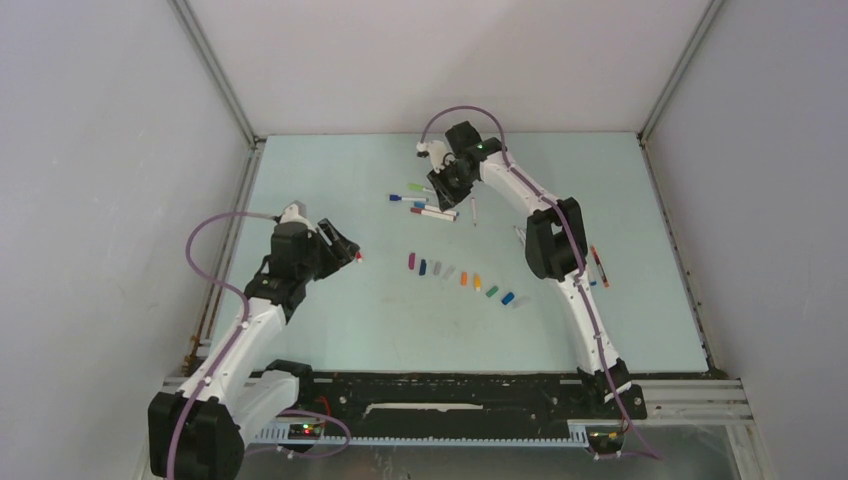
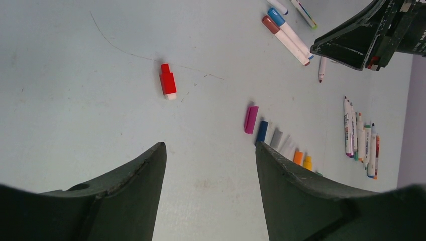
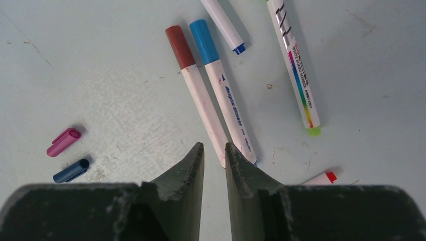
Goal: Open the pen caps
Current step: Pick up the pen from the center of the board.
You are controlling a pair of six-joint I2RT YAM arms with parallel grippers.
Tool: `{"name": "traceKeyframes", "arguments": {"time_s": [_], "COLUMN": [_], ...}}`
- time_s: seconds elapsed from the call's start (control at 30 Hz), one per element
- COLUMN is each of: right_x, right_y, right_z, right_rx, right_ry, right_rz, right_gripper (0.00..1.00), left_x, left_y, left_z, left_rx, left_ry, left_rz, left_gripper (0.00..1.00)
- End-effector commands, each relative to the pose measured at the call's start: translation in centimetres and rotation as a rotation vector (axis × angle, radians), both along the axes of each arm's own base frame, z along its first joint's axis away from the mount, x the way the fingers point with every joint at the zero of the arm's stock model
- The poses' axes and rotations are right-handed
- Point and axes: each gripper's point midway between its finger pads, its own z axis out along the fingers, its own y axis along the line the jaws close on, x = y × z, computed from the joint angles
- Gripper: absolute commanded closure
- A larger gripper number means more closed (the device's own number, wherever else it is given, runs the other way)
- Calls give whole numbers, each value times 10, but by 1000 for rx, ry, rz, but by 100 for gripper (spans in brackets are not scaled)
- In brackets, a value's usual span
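Right fingers (image 3: 193,160) nearly together at the brown-capped pen (image 3: 201,98), twelve o'clock, still moving in above it, not gripping yet; left fingers (image 2: 145,170) apart, empty.

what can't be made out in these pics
- Right wrist: the red-tipped pen is mostly behind a finger.
- Left wrist: the cap row past the yellow cap is hidden by the left end effector.
- Top: the right jaws are too small to read.
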Motion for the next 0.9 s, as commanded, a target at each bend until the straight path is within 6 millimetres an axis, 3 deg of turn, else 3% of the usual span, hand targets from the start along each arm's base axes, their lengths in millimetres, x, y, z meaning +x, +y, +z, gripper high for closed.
{"name": "traceKeyframes", "arguments": {"time_s": [0.0, 0.57, 0.87], "right_x": [8, -1, -16], "right_y": [8, 9, 12], "right_z": [3, -17, -29], "right_rx": [2, -33, -127], "right_ry": [-38, -9, -40], "right_rz": [11, 35, 113], "right_gripper": [75, 75, 77], "left_x": [-1, -1, -3], "left_y": [0, 0, 0], "left_z": [-3, -7, -8], "left_rx": [4, 7, 6], "left_ry": [-6, 5, 6], "left_rz": [-17, -25, -26], "left_gripper": [31, 31, 31]}}
